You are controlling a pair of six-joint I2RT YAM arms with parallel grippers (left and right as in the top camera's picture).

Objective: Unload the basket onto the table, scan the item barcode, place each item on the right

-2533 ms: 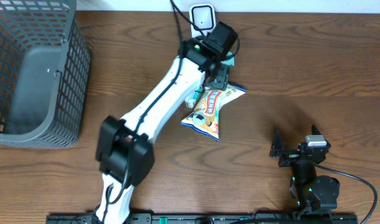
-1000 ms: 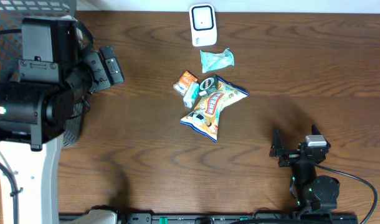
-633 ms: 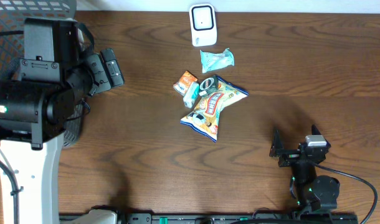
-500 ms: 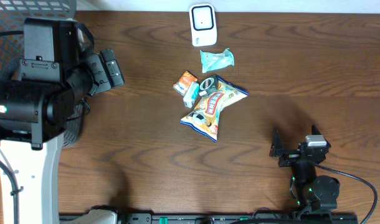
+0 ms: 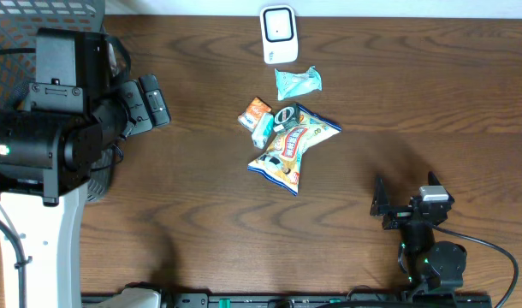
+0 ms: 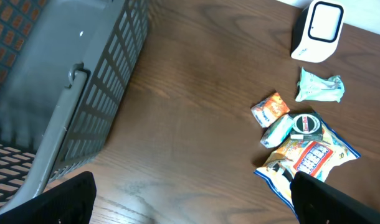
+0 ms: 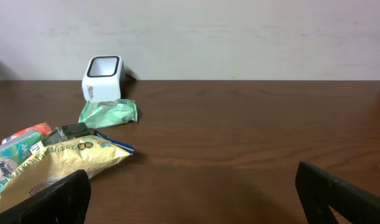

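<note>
Dark brown wood grain is covering the tabletop (image 5: 415, 94), and a small white scanner (image 5: 278, 34) is standing at its far edge. Just on the robot's side of the scanner, a pale green packet (image 5: 297, 81) is lying flat. A little further from the scanner, an orange packet (image 5: 256, 110), a teal and white packet (image 5: 265, 128) and a dark box-shaped object (image 5: 285, 115) are crowding together. They are touching the top end of a yellow snack bag (image 5: 293, 147), which is lying flat with nothing holding it. Well away from the scanner on the left arm's side, a grey mesh basket (image 6: 84, 81) is sitting. The left end effector (image 6: 193, 186) is hanging high beside that basket, fingers spread wide and empty. Well apart from the scanner, at the near edge, the right end effector (image 7: 191, 180) is resting low, also spread wide and gripping nothing.
</note>
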